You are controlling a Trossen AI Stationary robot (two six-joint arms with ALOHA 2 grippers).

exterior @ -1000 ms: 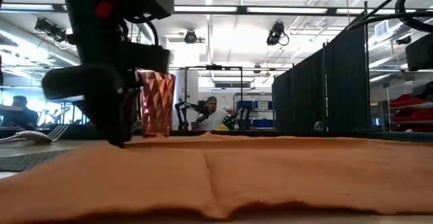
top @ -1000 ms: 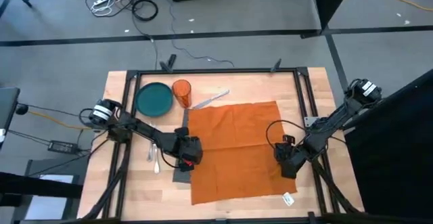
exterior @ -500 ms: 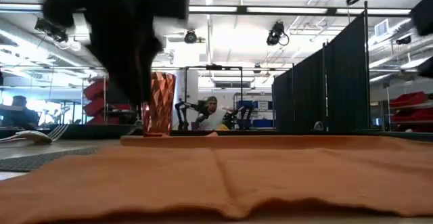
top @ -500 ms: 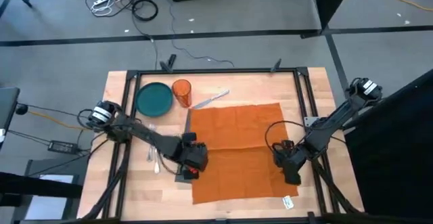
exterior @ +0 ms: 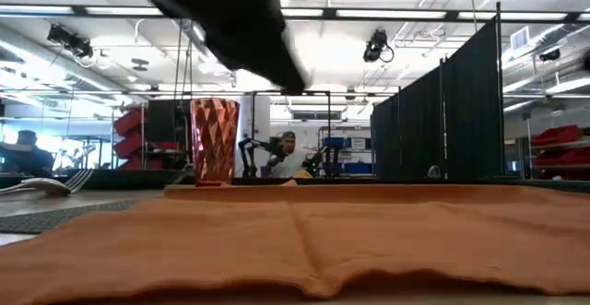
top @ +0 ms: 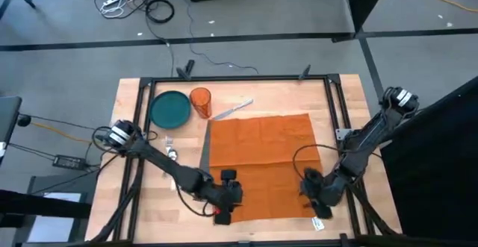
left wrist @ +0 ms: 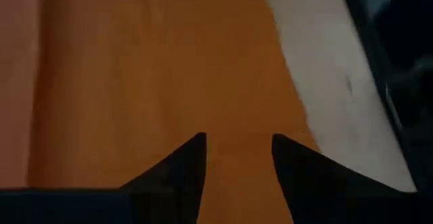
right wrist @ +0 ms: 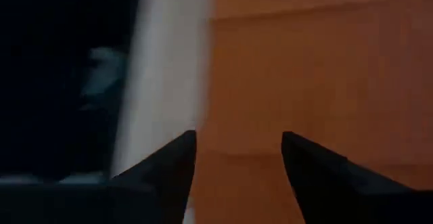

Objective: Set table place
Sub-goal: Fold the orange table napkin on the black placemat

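Observation:
An orange cloth napkin (top: 261,165) lies spread flat over the middle of the table (top: 149,210). It covers most of the dark grey table place, of which only a strip (top: 205,148) shows along the napkin's left edge. My left gripper (left wrist: 237,139) is open above the napkin's near left part (top: 226,201). My right gripper (right wrist: 237,136) is open over the napkin's right edge near its near right corner (top: 314,196). Neither has anything between its fingers.
At the far left stand a teal plate (top: 170,109) and an orange faceted cup (top: 200,101), with a knife (top: 233,109) beside them. A fork and spoon (top: 170,154) lie left of the placemat. A small white tag (top: 317,221) lies by the near right corner.
Both grippers have travelled toward the table's near edge along the napkin's two sides. In the low view my left gripper has come up off the cloth's far left part. The napkin stays spread flat.

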